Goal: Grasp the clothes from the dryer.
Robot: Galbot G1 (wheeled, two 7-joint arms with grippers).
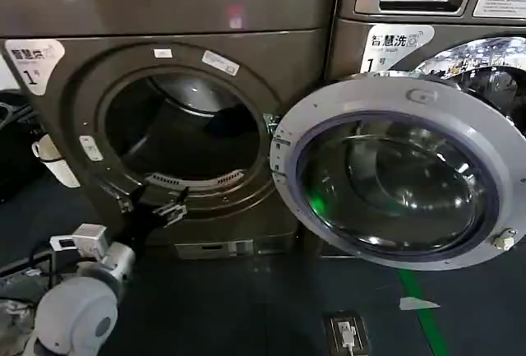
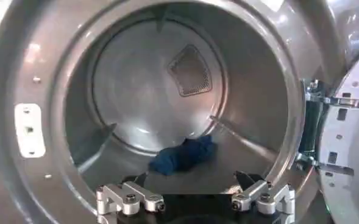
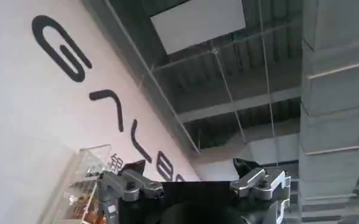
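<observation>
The left claw [image 1: 150, 206] hangs spread open at the lower lip of the round opening of the bronze-grey metal dryer [image 1: 246, 60], holding nothing. From the left wrist view, the crumpled dark blue cloth [image 2: 182, 154] lies on the drum floor straight ahead of that claw [image 2: 194, 198] and deeper in, its long axis running crosswise to the reach. The left arm is plainly the nearer. The right claw [image 3: 194, 182] is open too, pointing up toward the ceiling, well away from the dryer. The round glass-fronted door [image 1: 403, 171] is swung open to the right.
</observation>
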